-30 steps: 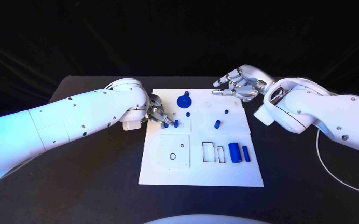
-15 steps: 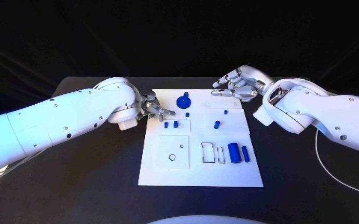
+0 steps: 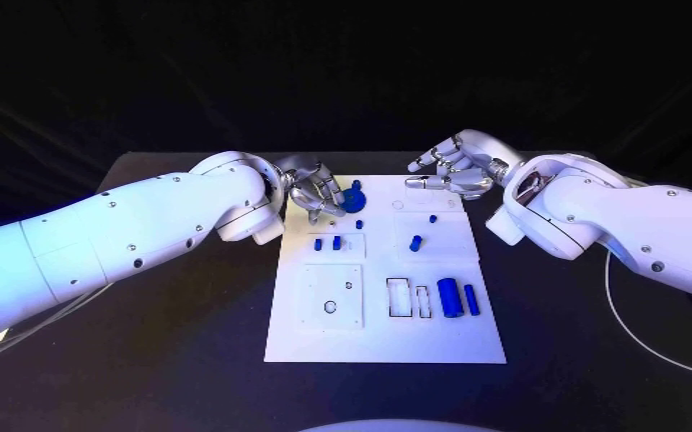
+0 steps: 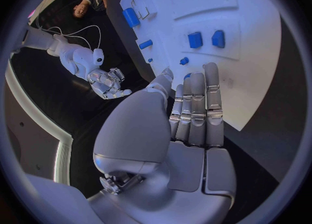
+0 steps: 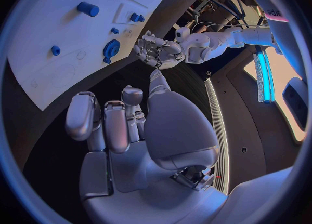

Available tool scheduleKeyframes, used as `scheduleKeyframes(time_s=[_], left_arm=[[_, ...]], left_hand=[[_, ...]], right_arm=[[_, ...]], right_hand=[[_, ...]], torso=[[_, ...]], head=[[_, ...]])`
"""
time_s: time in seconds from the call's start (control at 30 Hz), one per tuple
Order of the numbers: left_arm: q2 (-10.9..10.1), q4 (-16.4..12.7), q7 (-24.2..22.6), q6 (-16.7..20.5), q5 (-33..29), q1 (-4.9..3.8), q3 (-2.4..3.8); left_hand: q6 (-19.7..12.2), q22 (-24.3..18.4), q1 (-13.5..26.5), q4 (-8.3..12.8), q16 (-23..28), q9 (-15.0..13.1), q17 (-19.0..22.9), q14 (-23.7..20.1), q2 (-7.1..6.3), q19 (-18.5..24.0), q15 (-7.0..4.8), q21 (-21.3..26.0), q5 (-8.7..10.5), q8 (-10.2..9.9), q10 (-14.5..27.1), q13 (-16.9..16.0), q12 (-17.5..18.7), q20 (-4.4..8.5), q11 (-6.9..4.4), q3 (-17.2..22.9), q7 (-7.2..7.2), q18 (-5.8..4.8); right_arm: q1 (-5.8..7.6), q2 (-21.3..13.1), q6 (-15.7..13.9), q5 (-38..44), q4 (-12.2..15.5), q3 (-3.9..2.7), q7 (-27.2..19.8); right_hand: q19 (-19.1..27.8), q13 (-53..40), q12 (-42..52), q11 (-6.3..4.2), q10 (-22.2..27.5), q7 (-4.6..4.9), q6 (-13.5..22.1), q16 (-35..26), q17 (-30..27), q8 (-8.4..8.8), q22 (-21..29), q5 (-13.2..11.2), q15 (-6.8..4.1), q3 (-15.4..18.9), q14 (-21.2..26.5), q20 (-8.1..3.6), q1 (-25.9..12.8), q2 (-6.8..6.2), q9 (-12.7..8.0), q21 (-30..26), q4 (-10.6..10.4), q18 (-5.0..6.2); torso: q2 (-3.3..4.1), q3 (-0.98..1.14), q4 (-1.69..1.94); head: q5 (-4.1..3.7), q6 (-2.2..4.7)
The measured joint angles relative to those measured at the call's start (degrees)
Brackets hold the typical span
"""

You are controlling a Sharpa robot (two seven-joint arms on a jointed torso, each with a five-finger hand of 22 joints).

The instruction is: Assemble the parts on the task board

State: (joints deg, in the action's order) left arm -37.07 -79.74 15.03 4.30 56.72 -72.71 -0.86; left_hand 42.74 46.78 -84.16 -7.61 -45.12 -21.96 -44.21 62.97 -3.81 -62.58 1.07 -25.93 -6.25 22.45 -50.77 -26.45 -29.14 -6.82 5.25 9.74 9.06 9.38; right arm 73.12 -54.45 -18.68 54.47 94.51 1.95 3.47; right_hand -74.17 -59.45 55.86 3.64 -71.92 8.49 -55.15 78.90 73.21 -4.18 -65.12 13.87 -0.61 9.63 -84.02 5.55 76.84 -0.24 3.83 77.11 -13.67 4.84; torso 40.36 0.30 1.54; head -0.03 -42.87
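At about ten o'clock on the task board [image 3: 384, 342], the left hand [image 3: 317, 196] hovers empty with fingers extended, partly hiding the round blue part [image 3: 355, 195]. At one o'clock the right hand [image 3: 454, 169] hangs empty, fingers loosely curled and apart.

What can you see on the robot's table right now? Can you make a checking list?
Surface: black table, with the white task board in its middle.
Job's things: blue parts on the board: a round disc piece near the far edge, two small pegs in a raised square, a fat cylinder with a thin bar beside it, plus a few small studs.
Clutter: nothing seen.
Hands: left hand over the board's far left corner, by the disc piece, holding nothing. Right hand beyond the board's far right corner, holding nothing.
Cables: a thin white cable on the table by the right arm.
Surroundings: dark backdrop behind the table.
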Motion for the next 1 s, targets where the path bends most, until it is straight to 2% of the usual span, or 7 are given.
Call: scheduleKeyframes(time_s=[0.17, 0.37, 0.47, 0.57, 0.7, 0.93, 1.0], left_arm=[[3.08, 2.26, -6.52, 2.87, 7.28, 0.37, -1.26], [5.45, 4.52, -10.08, 4.08, 16.01, 0.74, -2.06], [6.55, 5.56, -10.77, 4.17, 19.84, 0.99, -2.22], [7.43, 6.34, -11.00, 4.04, 22.90, 1.21, -2.32], [8.50, 7.27, -10.97, 3.59, 25.92, 1.32, -2.33], [9.69, 8.39, -9.84, 2.24, 29.34, 1.57, -2.37], [9.87, 8.55, -9.44, 1.70, 29.90, 1.61, -2.37]], left_hand=[[2.40, -3.09, -1.67, 0.26, 3.74, 6.24, 5.14, 1.61, -3.44, -1.63, 0.26, 2.99, 0.10, -5.22, -2.65, 10.08, 8.19, -0.44, 0.49, 2.39, -1.26, 0.00], [6.55, -4.29, -1.37, 0.37, 1.54, 9.93, 6.28, 6.19, -4.00, -6.50, -0.38, 3.05, 0.10, -8.10, -4.61, 15.32, 11.17, 0.25, 0.00, 2.28, -1.50, -0.01], [8.61, -2.83, -1.08, 0.44, -9.40, 11.35, -2.87, 12.23, -4.28, -10.40, -0.80, 0.53, 0.10, -9.30, -6.03, 17.17, 12.06, 0.74, -0.31, 2.21, -1.50, -0.01], [10.65, 5.36, -1.01, 0.25, -20.78, 12.59, -13.41, 16.91, -4.35, -15.06, -1.01, -10.63, 0.10, -10.50, -7.79, 18.78, 13.00, 1.14, -0.55, 2.40, -1.50, 0.00], [12.77, 14.99, -0.64, -0.38, -28.73, 13.62, -21.43, 19.91, -4.72, -18.63, -1.23, -23.65, 0.10, -11.29, -10.33, 20.10, 13.88, 1.29, -0.65, 3.03, -1.26, -1.79], [14.80, 22.54, -0.04, -0.84, -32.95, 14.80, -25.42, 20.61, -5.33, -20.25, -1.18, -33.35, 0.10, -12.74, -12.50, 21.61, 15.99, 1.40, -0.86, 3.49, -1.20, -2.68], [14.80, 23.56, -0.04, -0.84, -33.28, 14.95, -25.72, 20.61, -5.33, -20.46, -1.18, -34.68, 0.10, -12.88, -12.98, 21.76, 16.16, 1.59, -0.82, 3.79, -1.21, -3.56]], right_arm=[[0.00, 0.27, 0.01, 0.00, -0.14, 0.00, 0.00], [-0.01, 0.42, 0.04, 0.00, -0.21, 0.02, -0.01], [-0.01, 0.53, 0.05, 0.00, -0.23, 0.02, -0.01], [-0.01, 0.60, 0.07, 0.00, -0.23, 0.02, -0.01], [-0.01, 0.65, 0.08, 0.00, -0.23, 0.02, -0.01], [-0.02, 0.72, 0.11, 0.00, -0.23, 0.02, -0.02], [-0.02, 0.74, 0.11, 0.00, -0.23, 0.02, -0.02]], right_hand=[[0.00, 0.00, 0.00, 0.00, 0.00, 0.00, 0.00, 0.00, 0.00, 0.00, 0.00, 0.00, 0.00, 0.00, 0.00, 0.00, 0.00, 0.00, 0.00, 0.00, 0.00, 0.00], [0.00, 0.00, 0.00, 0.00, 0.00, 0.00, 0.00, 0.00, 0.00, 0.00, 0.00, 0.00, 0.00, 0.00, 0.00, 0.00, 0.00, 0.00, 0.00, 0.00, 0.00, 0.00], [0.00, 0.00, 0.00, 0.00, 0.00, 0.00, 0.00, 0.00, 0.00, 0.00, 0.00, 0.00, 0.00, 0.00, 0.00, 0.00, 0.00, 0.00, 0.00, -0.21, 0.00, 0.00], [0.00, 0.00, 0.00, 0.00, 0.00, 0.00, 0.00, 0.00, 0.00, 0.00, 0.00, 0.00, 0.00, 0.00, 0.00, 0.00, 0.00, 0.00, 0.00, -0.21, 0.00, 0.00], [0.00, 0.00, 0.00, 0.00, 0.00, 0.00, 0.00, 0.00, 0.00, 0.00, 0.00, 0.00, 0.00, 0.00, 0.00, 0.00, 0.00, 0.00, 0.00, -0.21, 0.00, 0.00], [0.00, -0.01, 0.00, 0.00, 0.00, 0.00, 0.00, 0.00, 0.01, 0.00, 0.00, 0.32, 0.00, 0.16, 0.00, 0.00, 0.00, 0.00, 0.00, -0.21, -0.16, 0.00], [0.00, -0.01, 0.00, 0.00, 0.00, 0.00, 0.00, 0.00, 0.01, 0.00, -0.01, 0.32, 0.00, 0.16, 0.00, 0.00, 0.00, 0.00, 0.00, -0.21, -0.17, 0.00]], torso=[[0.08, -0.08, -0.09], [0.15, -0.09, -0.24], [0.19, -0.13, -0.24], [0.19, -0.15, -0.27], [0.21, -0.15, -0.31], [0.20, -0.16, -0.31], [0.20, -0.16, -0.31]], head=[[-0.20, 0.22], [-0.21, 0.38], [-0.27, 0.44], [-0.28, 0.44], [-0.25, 0.38], [-0.37, 0.28], [-0.38, 0.22]])
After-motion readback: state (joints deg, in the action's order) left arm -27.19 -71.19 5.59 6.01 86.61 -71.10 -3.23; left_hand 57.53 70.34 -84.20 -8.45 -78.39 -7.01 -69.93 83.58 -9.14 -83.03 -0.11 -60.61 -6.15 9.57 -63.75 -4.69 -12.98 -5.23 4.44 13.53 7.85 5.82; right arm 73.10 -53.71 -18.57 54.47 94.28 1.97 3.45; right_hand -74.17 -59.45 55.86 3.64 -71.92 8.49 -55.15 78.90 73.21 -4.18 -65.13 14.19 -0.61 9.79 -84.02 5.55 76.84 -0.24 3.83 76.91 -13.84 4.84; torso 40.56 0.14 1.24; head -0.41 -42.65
